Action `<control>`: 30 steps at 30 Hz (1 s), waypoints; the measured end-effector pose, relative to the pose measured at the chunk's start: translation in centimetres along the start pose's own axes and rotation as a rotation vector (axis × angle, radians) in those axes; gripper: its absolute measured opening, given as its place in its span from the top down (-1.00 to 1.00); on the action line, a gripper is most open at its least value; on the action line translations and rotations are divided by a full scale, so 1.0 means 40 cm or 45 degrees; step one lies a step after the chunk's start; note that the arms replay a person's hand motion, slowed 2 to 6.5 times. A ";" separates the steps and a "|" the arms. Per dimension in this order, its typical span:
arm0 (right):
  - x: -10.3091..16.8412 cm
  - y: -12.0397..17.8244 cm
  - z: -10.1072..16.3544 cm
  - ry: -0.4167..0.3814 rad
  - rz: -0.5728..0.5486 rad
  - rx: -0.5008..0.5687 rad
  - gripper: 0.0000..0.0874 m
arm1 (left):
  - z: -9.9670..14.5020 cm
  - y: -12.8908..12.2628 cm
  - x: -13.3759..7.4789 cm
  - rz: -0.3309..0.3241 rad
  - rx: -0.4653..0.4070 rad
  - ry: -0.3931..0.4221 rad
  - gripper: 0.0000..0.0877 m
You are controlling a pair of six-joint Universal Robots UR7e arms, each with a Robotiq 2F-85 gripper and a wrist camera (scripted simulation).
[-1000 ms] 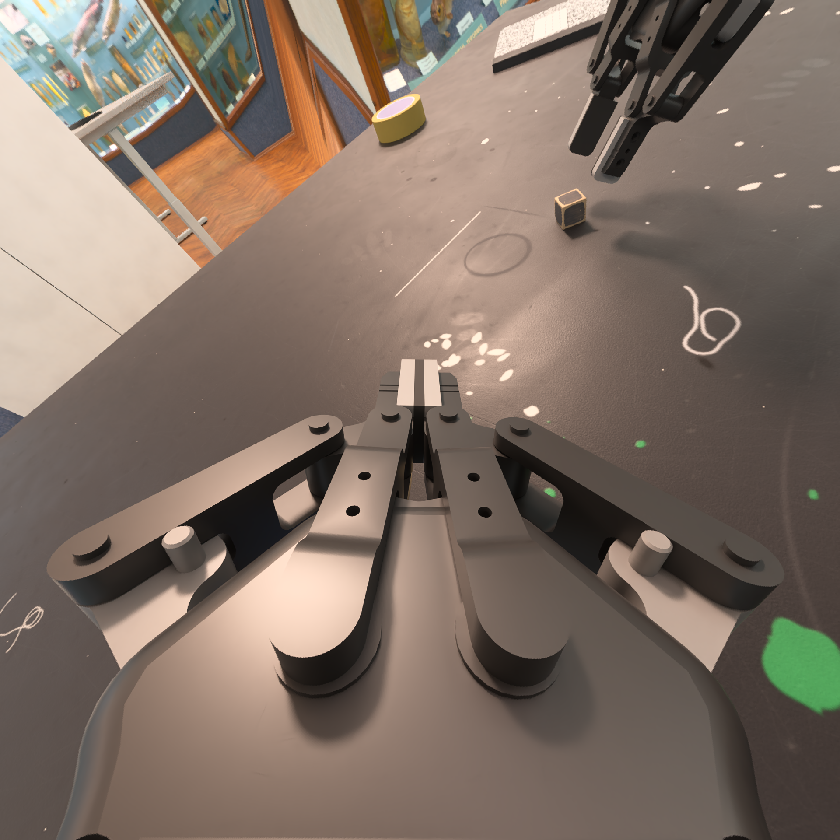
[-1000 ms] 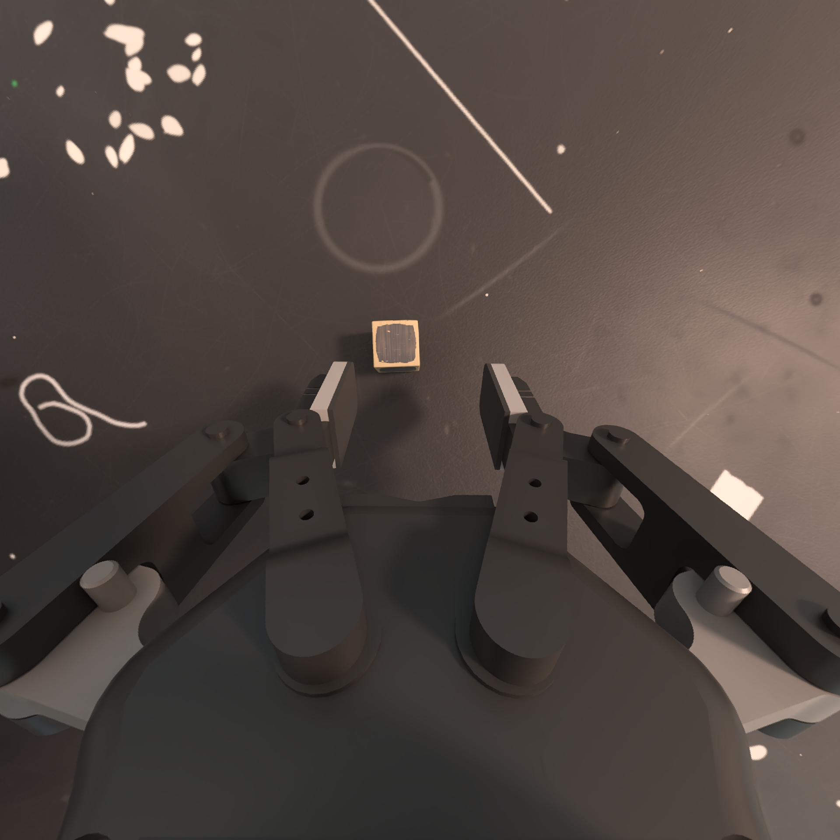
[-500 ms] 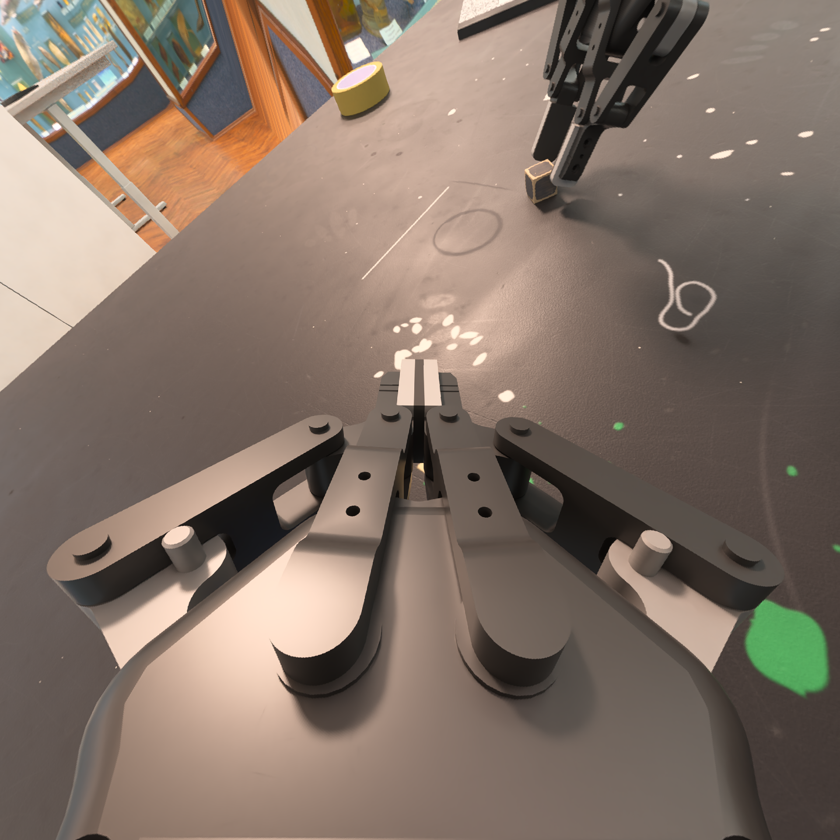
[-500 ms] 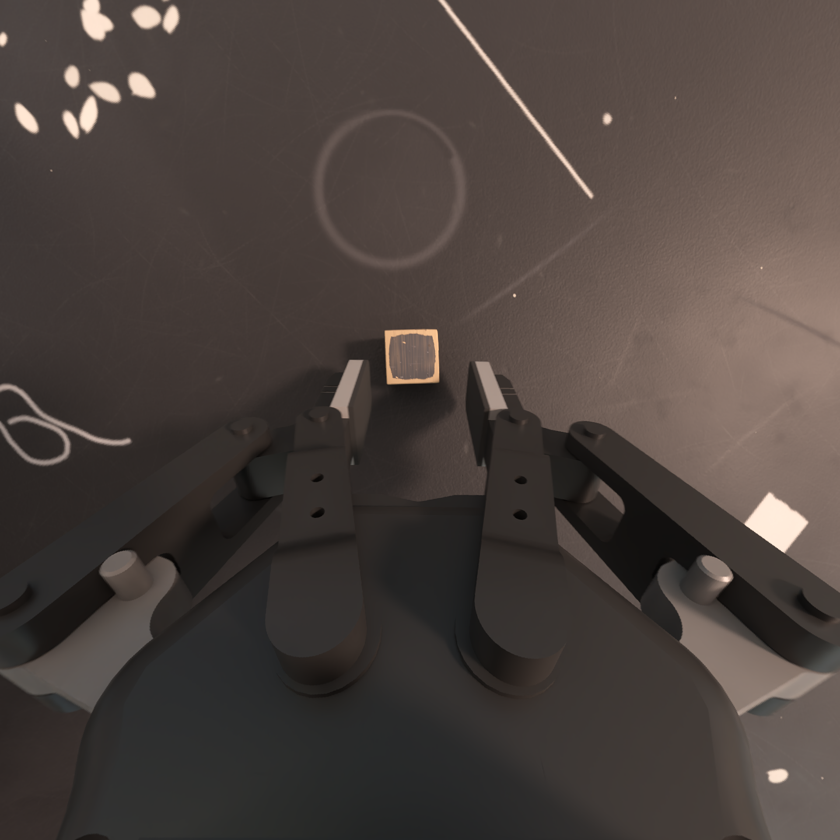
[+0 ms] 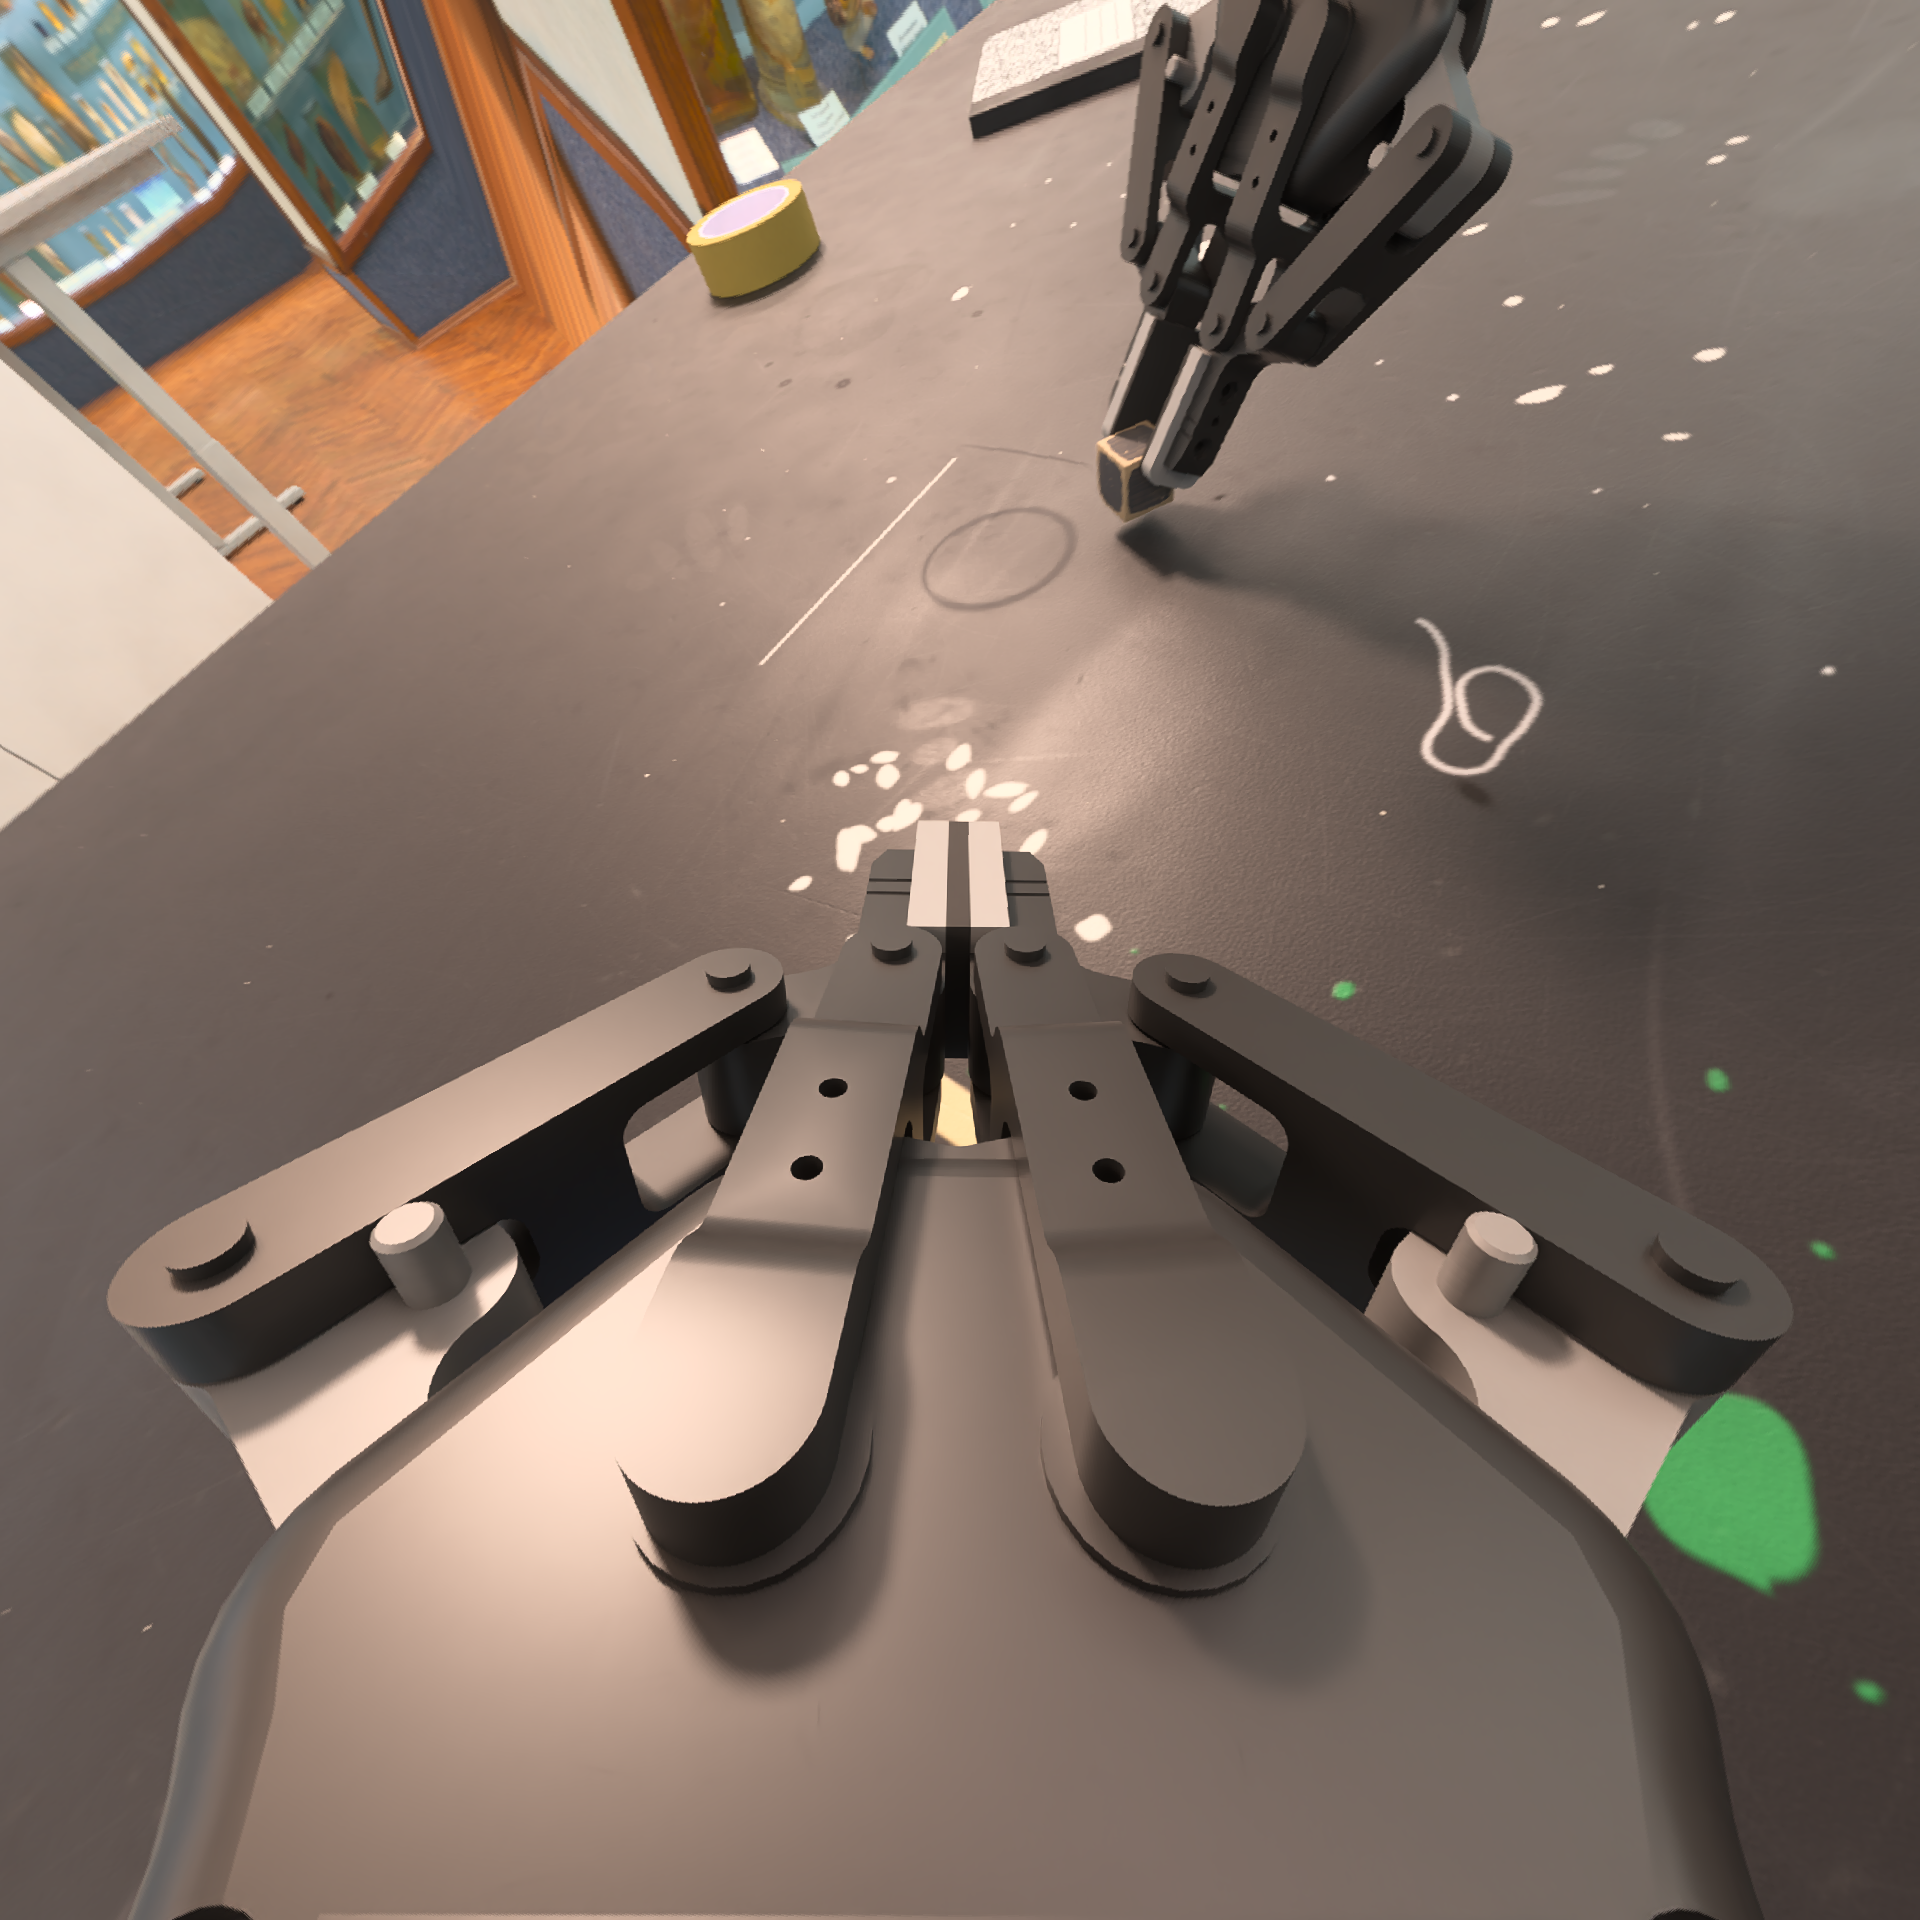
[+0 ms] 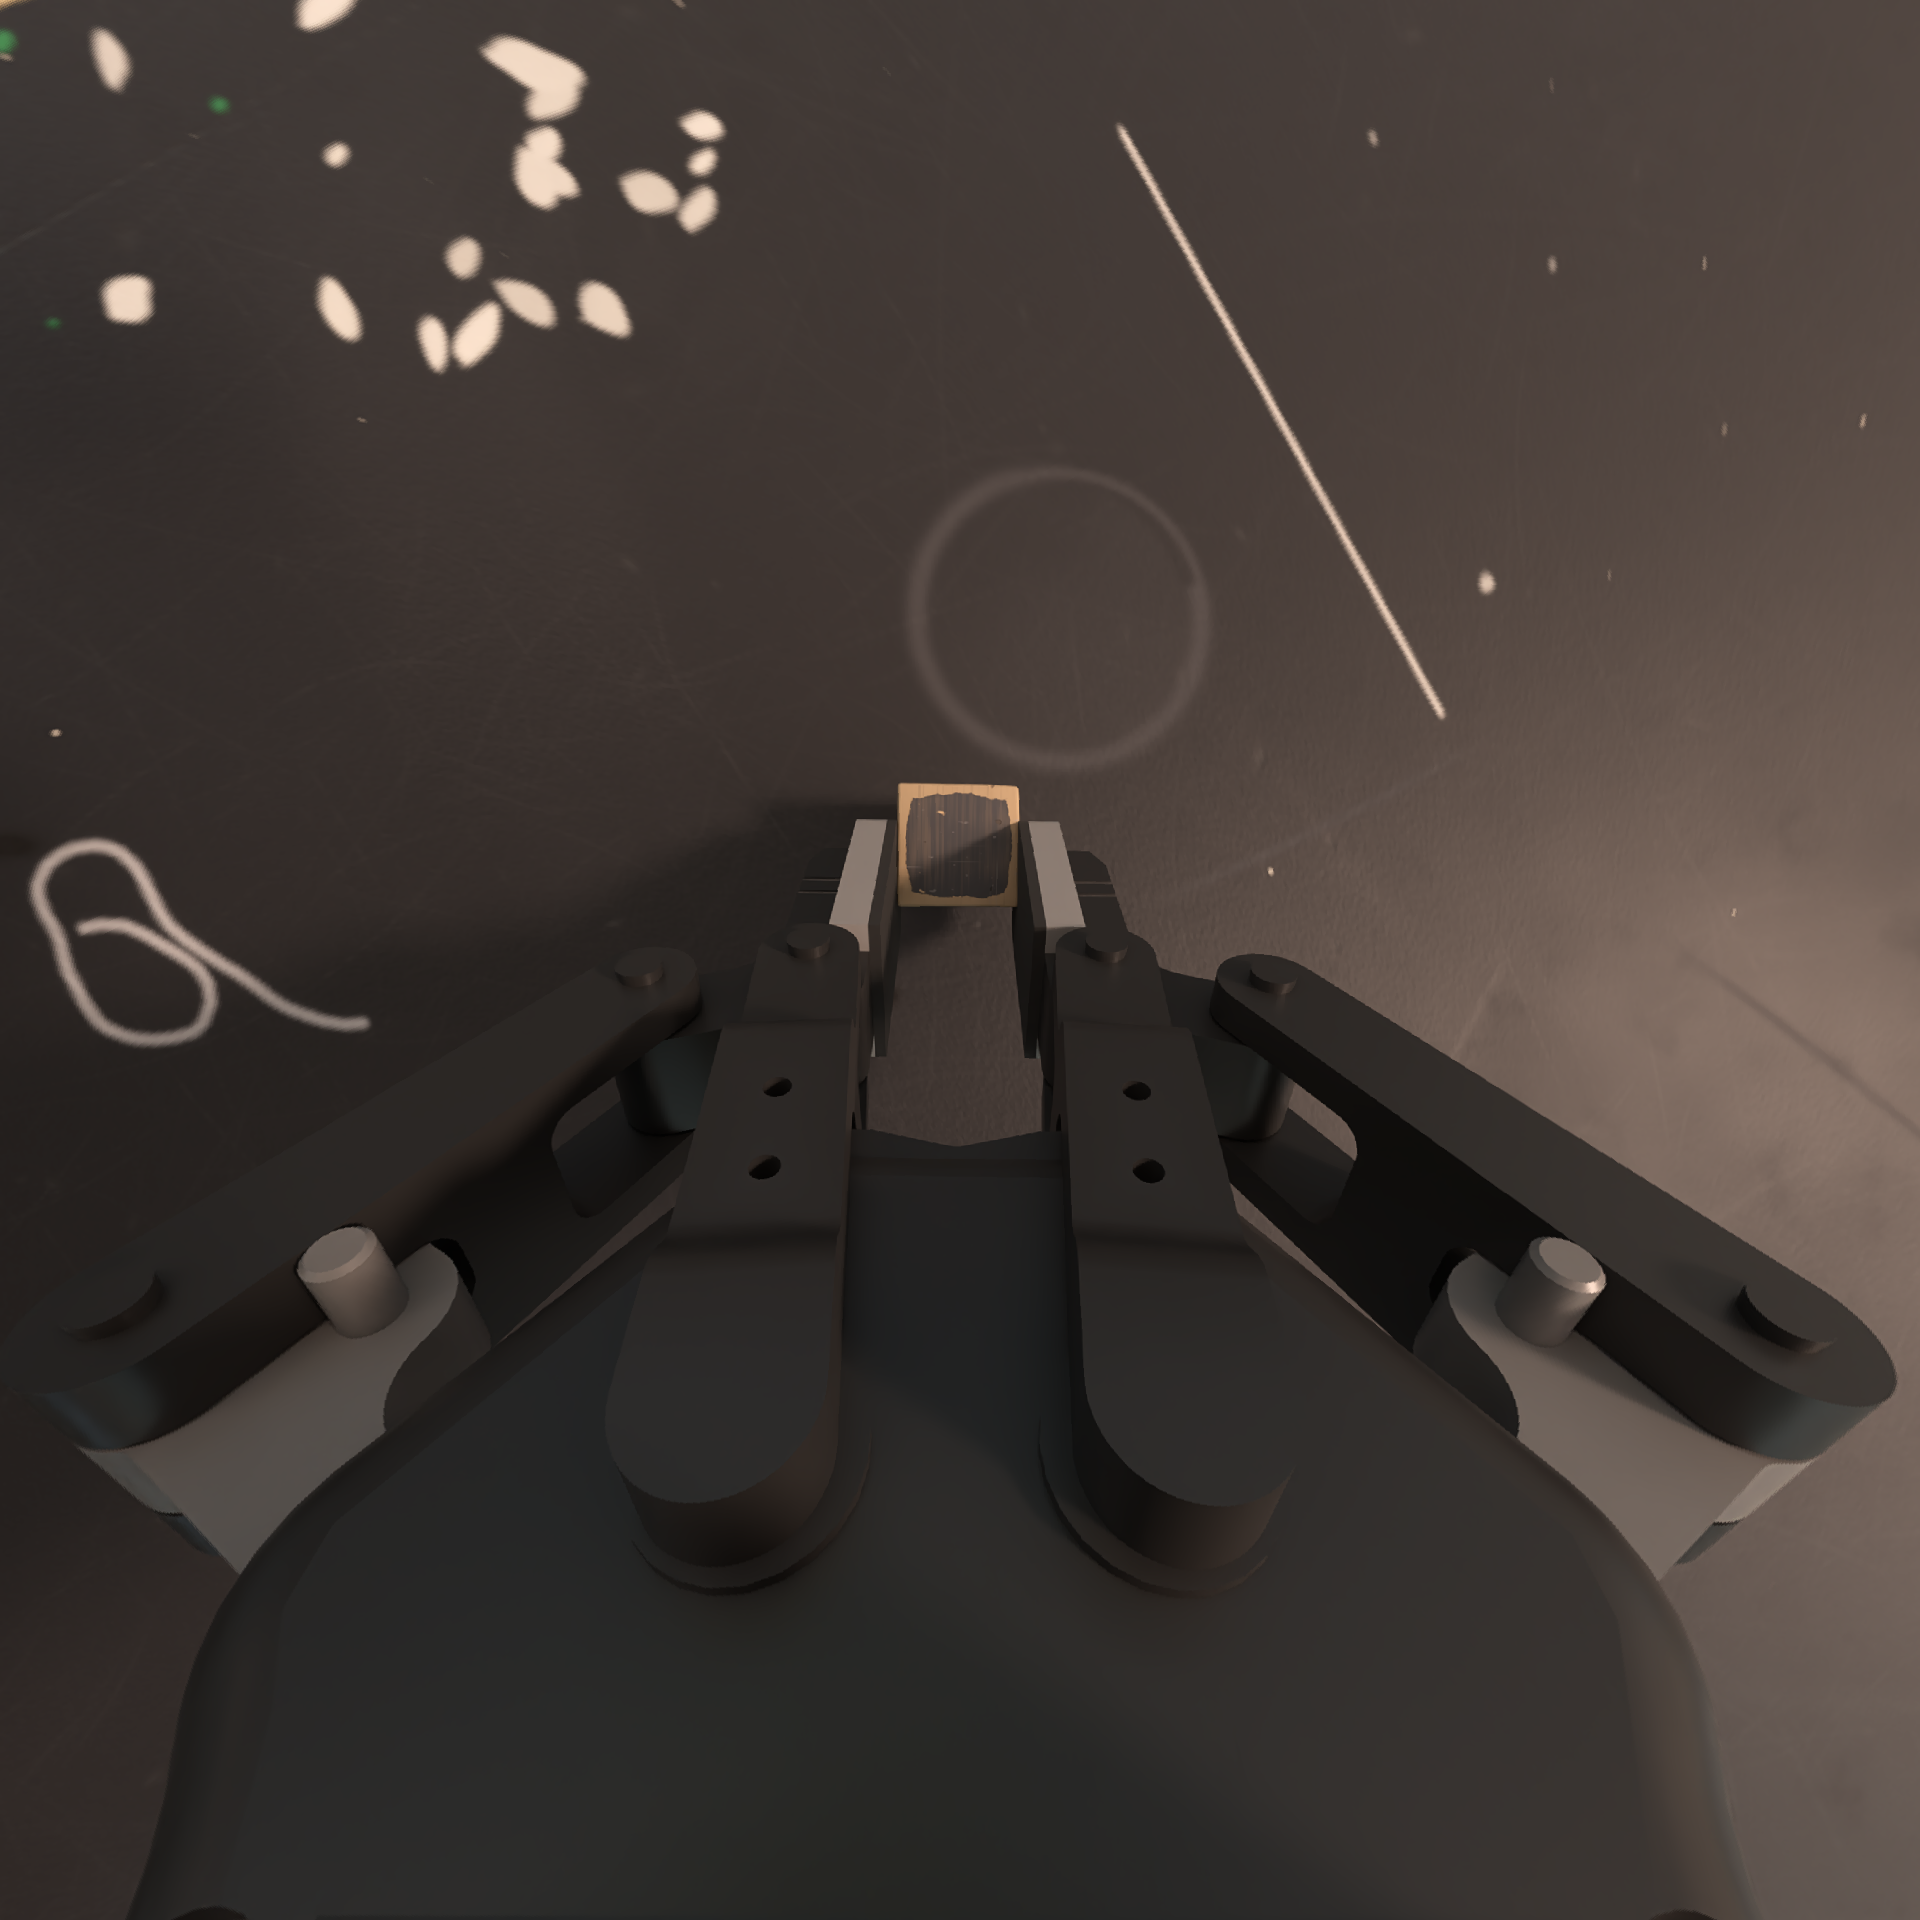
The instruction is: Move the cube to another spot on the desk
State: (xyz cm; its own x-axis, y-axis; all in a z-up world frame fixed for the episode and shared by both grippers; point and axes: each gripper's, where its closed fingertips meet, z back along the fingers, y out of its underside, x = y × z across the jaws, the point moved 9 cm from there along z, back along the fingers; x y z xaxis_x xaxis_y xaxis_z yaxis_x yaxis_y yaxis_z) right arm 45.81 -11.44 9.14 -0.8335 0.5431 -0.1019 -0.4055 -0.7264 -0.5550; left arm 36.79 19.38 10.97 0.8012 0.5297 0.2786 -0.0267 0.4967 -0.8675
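Note:
The cube (image 6: 957,860) is small, with tan edges and dark grey faces. My right gripper (image 6: 957,868) is shut on it, one pad against each side. In the left wrist view the cube (image 5: 1126,480) hangs tilted between the right gripper's fingertips (image 5: 1148,473), a little above the dark desk (image 5: 520,810), with its shadow below it. My left gripper (image 5: 957,873) is shut and empty, low over the desk near a cluster of white flecks, well short of the cube.
A yellow tape roll (image 5: 754,238) sits near the desk's far left edge. A flat speckled slab (image 5: 1055,52) lies at the far end. A faint ring mark (image 6: 1057,619), a white line (image 6: 1278,421), a white squiggle (image 6: 135,945) and green spots (image 5: 1733,1496) mark the desk.
My right gripper closed on the cube and lifted it off the desk; it now hangs tilted. My left gripper stayed shut and its view shifted a little.

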 end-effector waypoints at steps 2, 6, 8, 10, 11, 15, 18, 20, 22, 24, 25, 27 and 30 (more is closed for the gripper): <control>0.011 -0.009 0.001 -0.004 0.050 -0.032 0.55 | -0.004 0.001 -0.004 0.023 -0.008 0.026 1.00; 0.036 -0.028 0.009 -0.012 0.160 -0.103 0.55 | -0.010 0.002 -0.007 0.081 -0.026 0.066 1.00; 0.051 -0.041 0.014 -0.016 0.211 -0.148 0.55 | -0.013 0.002 -0.009 0.114 -0.041 0.091 1.00; 0.068 -0.054 0.021 -0.021 0.259 -0.199 0.55 | -0.015 0.001 -0.012 0.150 -0.058 0.121 0.98; 0.077 -0.062 0.025 -0.025 0.283 -0.226 0.55 | -0.016 0.000 -0.014 0.171 -0.067 0.138 0.97; 0.118 -0.093 0.043 -0.043 0.376 -0.341 0.55 | -0.021 -0.005 -0.016 0.266 -0.108 0.199 0.75; 0.152 -0.116 0.055 -0.060 0.448 -0.427 0.55 | -0.024 -0.008 -0.018 0.344 -0.132 0.248 0.62; 0.177 -0.131 0.063 -0.071 0.498 -0.481 0.55 | -0.026 -0.009 -0.019 0.398 -0.149 0.280 0.54; 0.201 -0.145 0.069 -0.081 0.546 -0.528 0.55 | -0.027 -0.011 -0.019 0.451 -0.169 0.308 0.45; 0.225 -0.157 0.074 -0.087 0.593 -0.567 0.55 | -0.027 -0.013 -0.016 0.507 -0.193 0.334 0.36; 0.236 -0.162 0.075 -0.087 0.616 -0.582 0.55 | -0.027 -0.015 -0.015 0.535 -0.206 0.348 0.33; 0.257 -0.172 0.077 -0.083 0.660 -0.608 0.55 | -0.027 -0.018 -0.013 0.590 -0.233 0.379 0.26; 0.285 -0.182 0.075 -0.070 0.723 -0.630 0.55 | -0.026 -0.020 -0.009 0.674 -0.266 0.433 0.25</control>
State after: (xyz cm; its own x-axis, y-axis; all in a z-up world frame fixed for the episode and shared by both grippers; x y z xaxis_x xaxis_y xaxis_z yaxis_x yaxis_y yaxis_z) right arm 38.13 -1.21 14.51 -0.8869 0.1104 -0.4485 0.2969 -0.6076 -0.7367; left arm 37.14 18.06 11.14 0.8567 0.4022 -0.3231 -0.3794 0.0668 -0.9228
